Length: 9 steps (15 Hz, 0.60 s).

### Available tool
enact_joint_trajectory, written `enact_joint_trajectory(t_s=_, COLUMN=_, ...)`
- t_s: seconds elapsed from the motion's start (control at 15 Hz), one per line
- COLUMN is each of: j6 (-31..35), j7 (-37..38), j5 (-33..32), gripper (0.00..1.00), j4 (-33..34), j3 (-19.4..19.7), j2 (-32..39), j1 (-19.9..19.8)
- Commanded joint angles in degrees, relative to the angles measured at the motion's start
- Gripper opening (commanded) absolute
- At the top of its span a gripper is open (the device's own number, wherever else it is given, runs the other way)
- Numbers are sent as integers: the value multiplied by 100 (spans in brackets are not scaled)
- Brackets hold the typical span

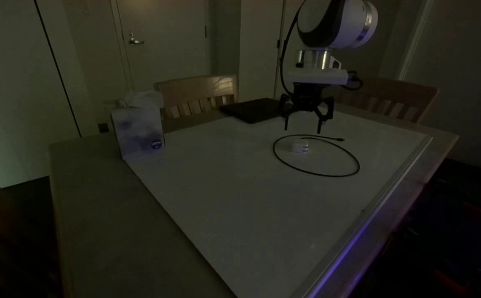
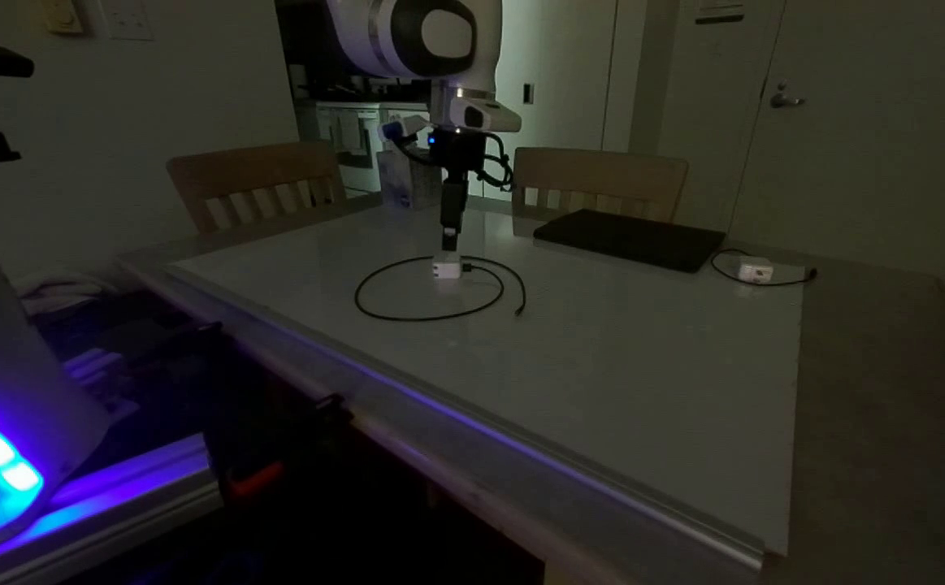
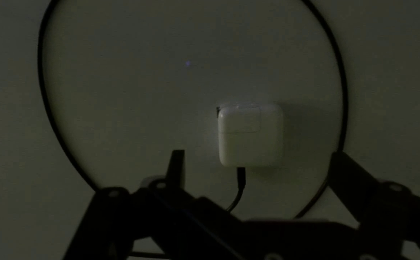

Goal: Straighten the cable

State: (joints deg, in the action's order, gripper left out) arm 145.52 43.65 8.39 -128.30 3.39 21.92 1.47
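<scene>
The black cable (image 1: 331,176) lies in one wide loop on a white board, and its loop also shows in an exterior view (image 2: 415,318) and the wrist view (image 3: 345,97). One end goes into the small white plug (image 1: 300,146), which sits inside the loop; the plug also shows in an exterior view (image 2: 447,269) and the wrist view (image 3: 251,137). The cable's other end lies loose beside the loop. My gripper (image 1: 302,130) is open and empty above the plug, fingers pointing down. In the wrist view its fingers (image 3: 257,152) are spread wide and hide part of the cable.
The white board (image 1: 244,215) covers much of the table. A flat dark pad (image 2: 630,238) lies at its edge. Another white plug (image 2: 755,270) with a short dark cord lies near the board's corner. A tissue box (image 1: 139,130) stands at the board's edge. Chairs surround the table.
</scene>
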Motion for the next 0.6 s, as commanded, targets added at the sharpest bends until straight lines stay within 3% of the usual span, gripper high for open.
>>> enact_joint_trajectory(t_s=0.0, j6=-223, j7=-250, j5=244, gripper=100, j4=274, j3=9, j2=260, j1=-95)
enact_joint_trajectory(t_s=0.53, j6=-439, j7=-467, j5=684, gripper=100, j4=375, j3=-25, j2=655, j1=-139)
